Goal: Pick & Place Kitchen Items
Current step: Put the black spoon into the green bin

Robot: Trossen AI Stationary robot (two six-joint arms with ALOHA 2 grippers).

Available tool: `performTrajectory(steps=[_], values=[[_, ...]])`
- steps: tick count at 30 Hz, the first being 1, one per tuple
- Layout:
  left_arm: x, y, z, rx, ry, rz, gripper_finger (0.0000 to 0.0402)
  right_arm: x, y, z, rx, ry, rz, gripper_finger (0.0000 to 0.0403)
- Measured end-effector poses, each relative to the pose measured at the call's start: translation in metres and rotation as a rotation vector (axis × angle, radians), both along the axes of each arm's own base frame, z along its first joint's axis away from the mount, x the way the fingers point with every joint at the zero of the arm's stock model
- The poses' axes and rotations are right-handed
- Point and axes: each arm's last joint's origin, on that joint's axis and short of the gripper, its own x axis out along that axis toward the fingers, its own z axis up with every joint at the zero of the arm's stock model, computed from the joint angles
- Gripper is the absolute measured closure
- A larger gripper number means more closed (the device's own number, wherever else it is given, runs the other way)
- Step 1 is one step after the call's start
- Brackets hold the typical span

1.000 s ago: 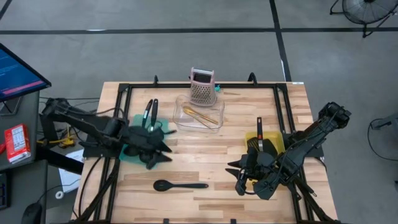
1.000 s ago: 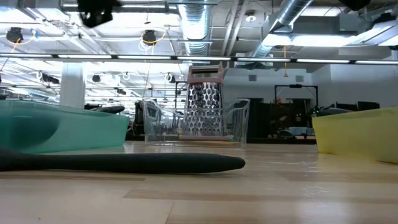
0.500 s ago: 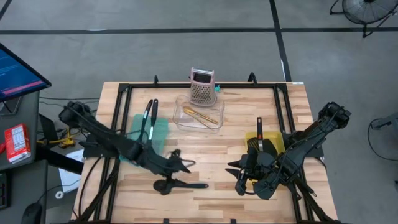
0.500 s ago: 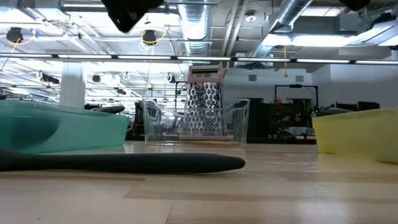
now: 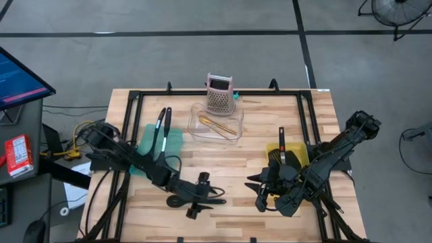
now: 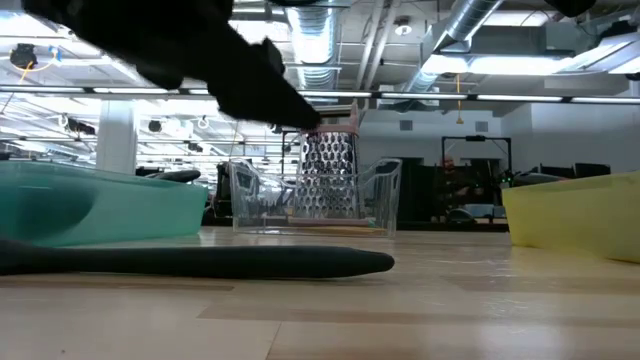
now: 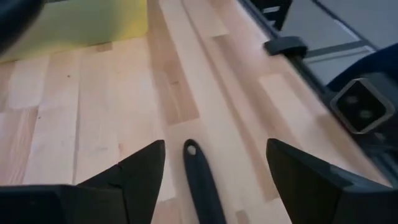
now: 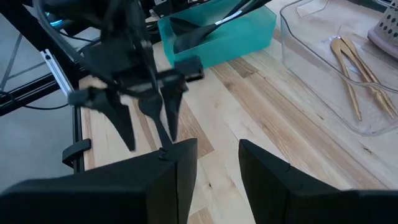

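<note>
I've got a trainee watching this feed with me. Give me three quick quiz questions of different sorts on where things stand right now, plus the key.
1. True or false: the left gripper stands open astride the black spoon handle.
2. Which bin holds the golden sticks? A teal, B clear, C yellow.
3. Fill in: the pink grater stands inside the ___ bin.

Key: 1 true; 2 B, the clear bin; 3 clear.

Two arms: matte black, slender jointed links, black cables looped alongside. Left gripper, right gripper: dark, wedge-shaped, flat-faced fingers.
</note>
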Motion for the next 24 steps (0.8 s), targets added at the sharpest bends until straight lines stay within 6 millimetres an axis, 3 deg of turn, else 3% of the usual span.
performTrajectory(steps=[16, 24], values=[[0.014, -0.003, -0.056, -0.016, 0.051, 0.090, 0.0136, 0.000, 0.000, 0.000, -0.001, 0.001, 0.000, 0.0285], [0.018, 0.003, -0.075, -0.029, 0.078, 0.157, 0.0140, 0.000, 0.000, 0.000, -0.003, 0.002, 0.000, 0.0285]])
